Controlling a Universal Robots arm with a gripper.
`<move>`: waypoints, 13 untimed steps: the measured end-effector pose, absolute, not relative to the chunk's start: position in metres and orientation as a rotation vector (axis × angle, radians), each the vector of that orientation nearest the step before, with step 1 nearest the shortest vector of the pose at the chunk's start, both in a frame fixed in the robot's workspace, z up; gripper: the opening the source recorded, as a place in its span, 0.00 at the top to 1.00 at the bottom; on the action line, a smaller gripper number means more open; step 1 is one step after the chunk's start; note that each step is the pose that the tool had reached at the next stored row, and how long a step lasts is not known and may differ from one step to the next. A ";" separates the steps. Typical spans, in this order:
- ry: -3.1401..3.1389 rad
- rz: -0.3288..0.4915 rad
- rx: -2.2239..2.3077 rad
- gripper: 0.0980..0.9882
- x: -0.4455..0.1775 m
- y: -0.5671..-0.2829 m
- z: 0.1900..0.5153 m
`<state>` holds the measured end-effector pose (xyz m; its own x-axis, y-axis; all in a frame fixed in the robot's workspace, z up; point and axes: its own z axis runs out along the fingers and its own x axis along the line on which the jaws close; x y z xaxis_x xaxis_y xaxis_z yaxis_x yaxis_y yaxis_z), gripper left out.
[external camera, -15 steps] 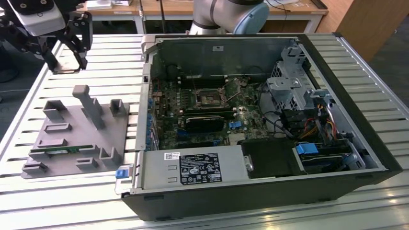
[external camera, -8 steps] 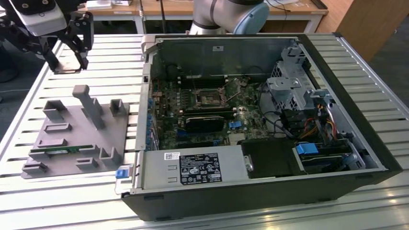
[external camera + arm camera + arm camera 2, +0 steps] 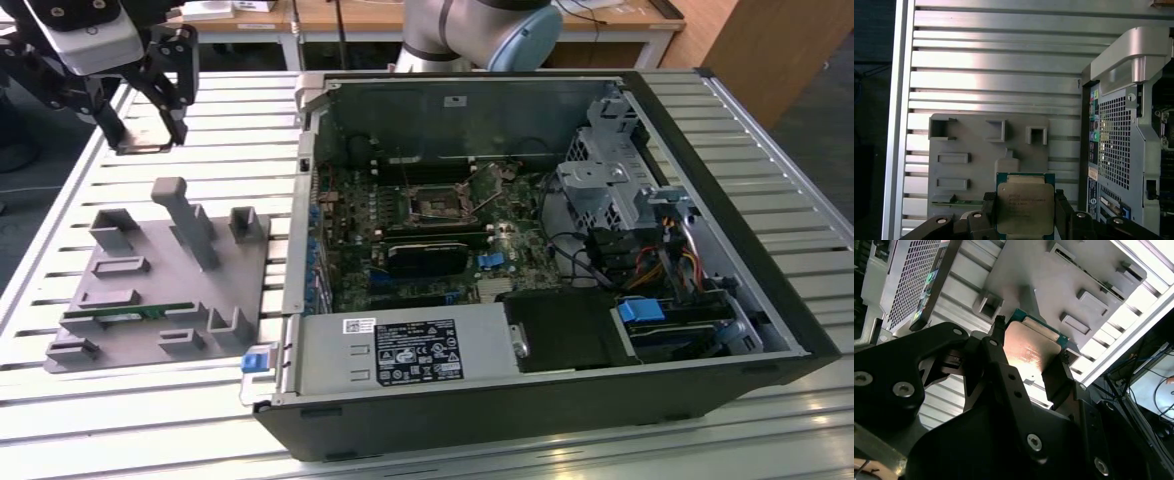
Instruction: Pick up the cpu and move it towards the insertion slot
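Note:
The cpu [image 3: 1025, 207], a flat square chip with a silvery top and a green rim, is held by two opposite edges between the black fingers of my gripper [image 3: 1025, 210]. In the second wrist view the cpu [image 3: 1030, 351] hangs above the grey holder plate [image 3: 1054, 285]. In the exterior view my gripper [image 3: 143, 128] is at the far left of the slatted table, beyond the holder plate [image 3: 160, 280], with the cpu [image 3: 142, 148] at its tips. The insertion slot [image 3: 434, 203], a square silver-framed socket, lies on the motherboard inside the open computer case, well off toward the exterior view's right.
The open computer case [image 3: 534, 250] takes up the middle and the exterior view's right, its rear corner [image 3: 1114, 125] close beside the holder plate. A green memory stick [image 3: 127, 312] lies in the plate. Upright grey posts [image 3: 187, 215] rise from it. The table's left edge [image 3: 899, 125] is near.

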<state>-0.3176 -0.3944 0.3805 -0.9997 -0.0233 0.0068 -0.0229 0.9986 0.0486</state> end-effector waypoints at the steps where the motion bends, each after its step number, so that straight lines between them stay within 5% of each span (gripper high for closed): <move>1: -3.133 -0.076 0.036 0.50 -0.317 -0.394 0.381; 13: -3.133 -0.076 0.036 0.50 -0.310 -0.394 0.381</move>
<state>-0.3104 -0.3944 0.3805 -0.9997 -0.0233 0.0068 -0.0230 0.9985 0.0487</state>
